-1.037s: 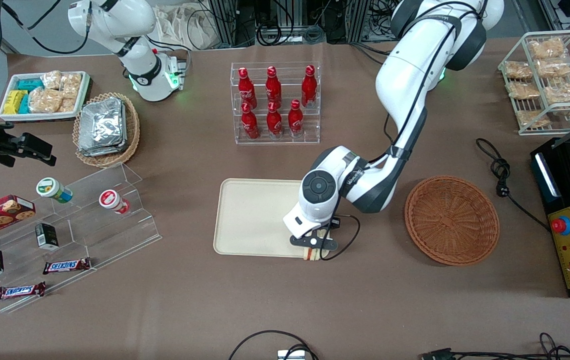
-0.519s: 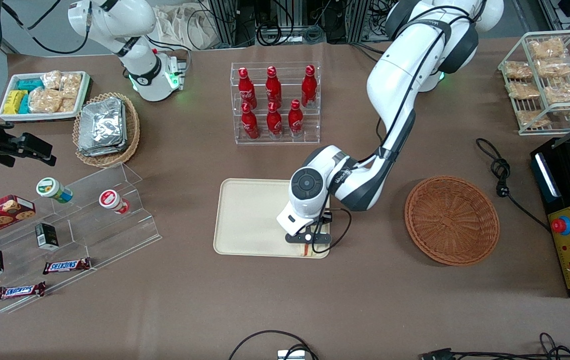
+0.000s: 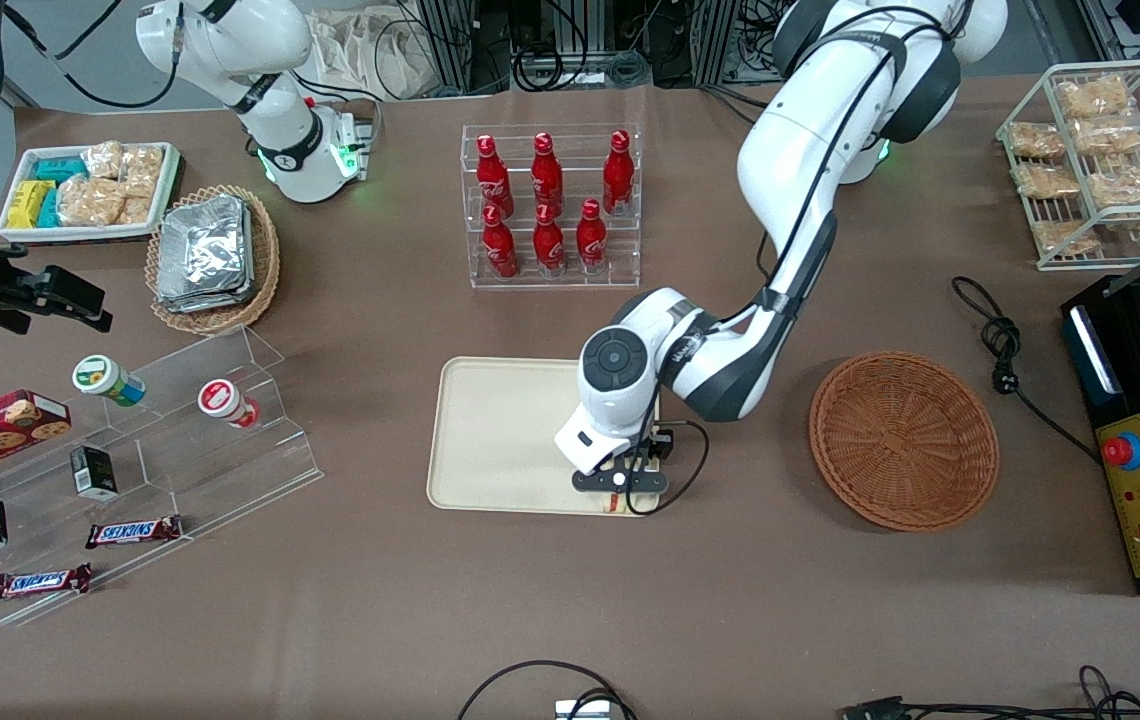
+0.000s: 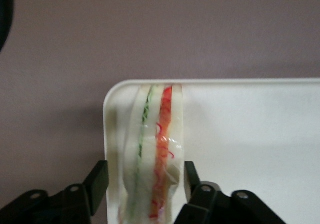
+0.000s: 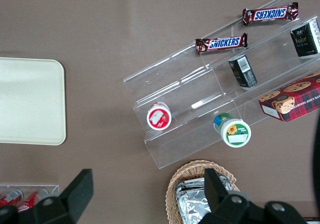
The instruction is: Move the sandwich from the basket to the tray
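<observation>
While the hand (image 3: 619, 497) hangs over the tray's (image 3: 500, 440) corner nearest the front camera on the working arm's side, it is opening, with the sandwich (image 4: 152, 156) loose between its two fingers (image 4: 97, 180). The wedge stands on edge, its green and orange-red layers upright, and it sits just inside the tray's rounded corner; whether it touches the tray floor I cannot tell. The basket (image 3: 903, 440) lies on the desk (image 3: 780, 620) toward the working arm's end, apart from the tray.

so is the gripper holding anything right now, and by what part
Nothing is gripped now: the gripper is opening around the clear-wrapped triangular sandwich, fingers parted from its two flat bread faces, above the cream rectangular tray's corner.
</observation>
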